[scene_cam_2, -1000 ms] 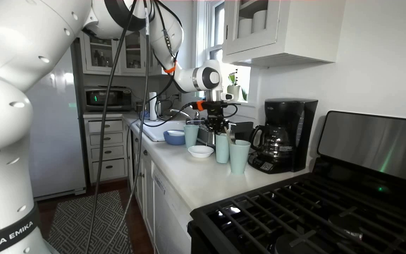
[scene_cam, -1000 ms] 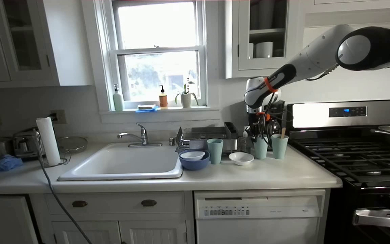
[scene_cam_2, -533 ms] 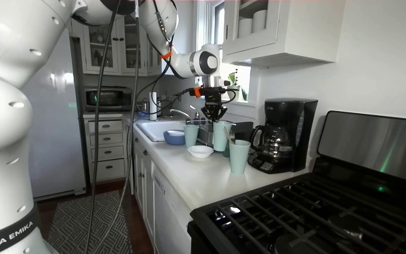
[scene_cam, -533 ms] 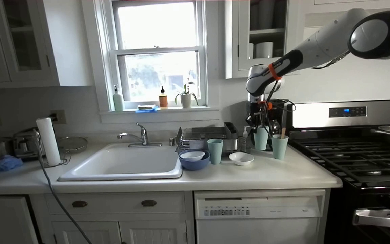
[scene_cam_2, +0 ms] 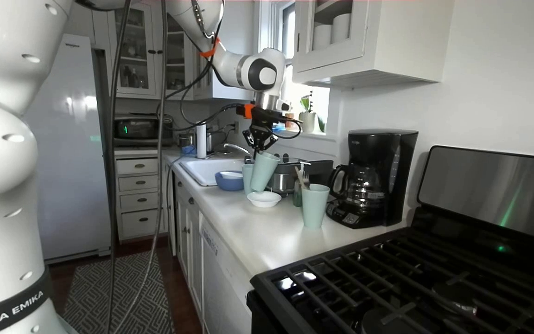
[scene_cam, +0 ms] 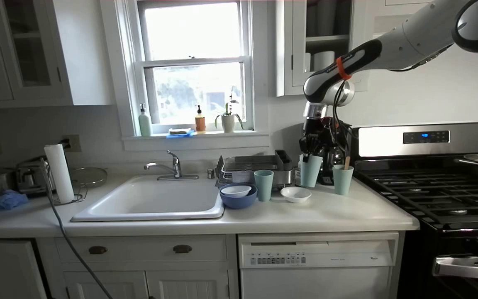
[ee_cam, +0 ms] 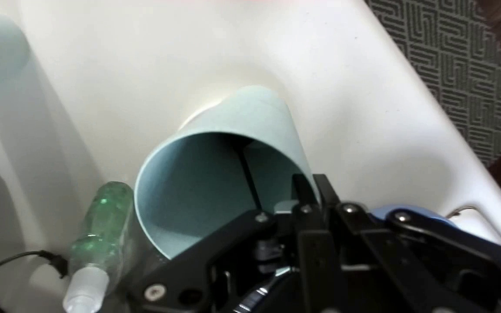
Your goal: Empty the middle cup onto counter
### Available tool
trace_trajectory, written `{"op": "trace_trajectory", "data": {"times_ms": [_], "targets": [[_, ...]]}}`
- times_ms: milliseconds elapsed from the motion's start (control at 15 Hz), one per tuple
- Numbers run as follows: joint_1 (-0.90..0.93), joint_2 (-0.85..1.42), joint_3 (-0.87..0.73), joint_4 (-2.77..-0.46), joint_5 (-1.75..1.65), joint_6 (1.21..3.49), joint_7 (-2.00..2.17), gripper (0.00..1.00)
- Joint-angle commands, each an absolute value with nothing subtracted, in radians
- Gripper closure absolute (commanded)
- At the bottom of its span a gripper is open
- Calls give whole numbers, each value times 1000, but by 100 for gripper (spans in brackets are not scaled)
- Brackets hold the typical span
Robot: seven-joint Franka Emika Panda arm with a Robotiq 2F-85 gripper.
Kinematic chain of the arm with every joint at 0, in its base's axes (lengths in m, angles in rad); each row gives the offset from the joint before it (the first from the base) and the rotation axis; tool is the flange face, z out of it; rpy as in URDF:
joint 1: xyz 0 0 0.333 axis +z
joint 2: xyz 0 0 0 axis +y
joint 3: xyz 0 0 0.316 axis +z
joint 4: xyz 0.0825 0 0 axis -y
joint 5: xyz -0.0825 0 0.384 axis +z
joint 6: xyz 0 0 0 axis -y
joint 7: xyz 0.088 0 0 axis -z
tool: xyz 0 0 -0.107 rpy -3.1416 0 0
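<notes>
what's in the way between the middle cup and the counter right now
The white bowl on the counter: it appears roughly below the tilted middle cup in the gripper, so could catch whatever pours. Nothing else visible blocks the way.

The smooth white jointed arm [scene_cam: 401, 47] slopes downward. Its black 2-fingered gripper [ee_cam: 315, 189] points down, slightly tilted, fingers [ee_cam: 328, 192] pinched close together.

Daylight glares through the window [scene_cam: 193, 62] before me — white upper cabinets [scene_cam: 85, 54] hang either side — with pale walls [scene_cam_2: 499, 83] and a patterned rug [scene_cam_2: 125, 278] over dark reddish floor [scene_cam_2: 184, 311].
</notes>
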State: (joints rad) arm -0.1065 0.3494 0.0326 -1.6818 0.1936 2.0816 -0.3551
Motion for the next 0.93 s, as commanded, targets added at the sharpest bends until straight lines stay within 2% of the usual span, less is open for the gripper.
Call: {"op": "trace_trajectory", "data": {"times_ms": [0, 467, 867], "targets": [[-173, 289, 80, -1762, 367, 2105, -579, 98], [-270, 305, 76, -1752, 779, 1971, -897, 99], [-291, 307, 14, -1759, 1073, 1764, -947, 99]]}}
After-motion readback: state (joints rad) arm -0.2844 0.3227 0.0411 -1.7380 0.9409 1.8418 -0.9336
